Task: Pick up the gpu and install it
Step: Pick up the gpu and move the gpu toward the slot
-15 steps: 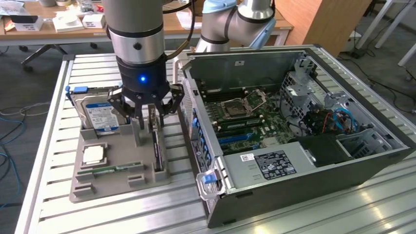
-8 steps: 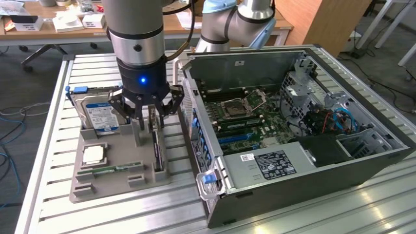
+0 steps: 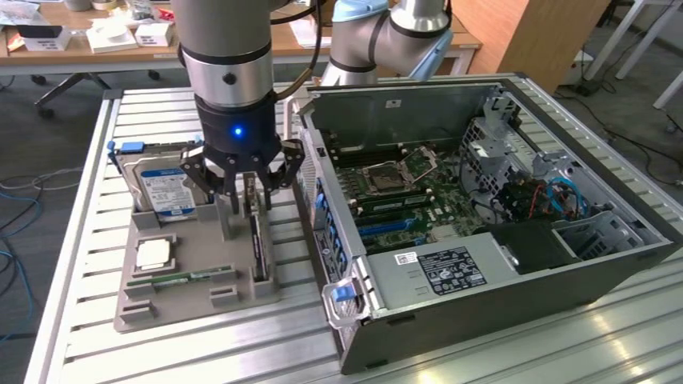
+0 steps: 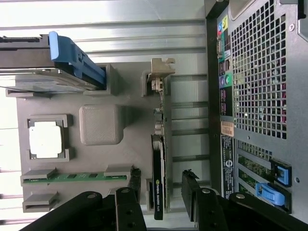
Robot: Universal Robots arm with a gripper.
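Where the slatted table (image 3: 160, 352) came nearest the exterior camera, a grey tray (image 3: 181, 308) lay flat on it, toward the exterior view's left. Along the tray's near part a green memory stick (image 3: 181, 278) sat in its slot. Just behind it a square CPU (image 3: 155, 254) rested in a shallow pocket.

The gpu (image 3: 257, 248) stood on its long edge in a slot along the tray's side nearest the case (image 3: 501, 296), running from near to far. In the wrist view its grey bracket (image 4: 161, 72) was at the end toward the hard drive (image 3: 165, 188).

The gripper (image 3: 248, 206) hung straight down over the gpu with a blue light glowing on its body. Its black fingers (image 4: 190, 192) were spread apart, one on each side of the card. Neither finger touched the card, and a clear gap showed on the case side. The gpu was not lifted and sat fully in the tray.

Farther back, the hard drive leaned in the tray's far corner, label up, with a blue rail along its edge.

At the exterior view's right, just beside the tray, the case lay on its side with the panel off. That exposed the motherboard (image 3: 411, 200) and some blue cables (image 3: 555, 196). Its perforated rear panel faced the tray.

Beyond the table were the arm's pale joints (image 3: 373, 32), a cluttered desk (image 3: 64, 56) and a wooden cabinet (image 3: 523, 36).
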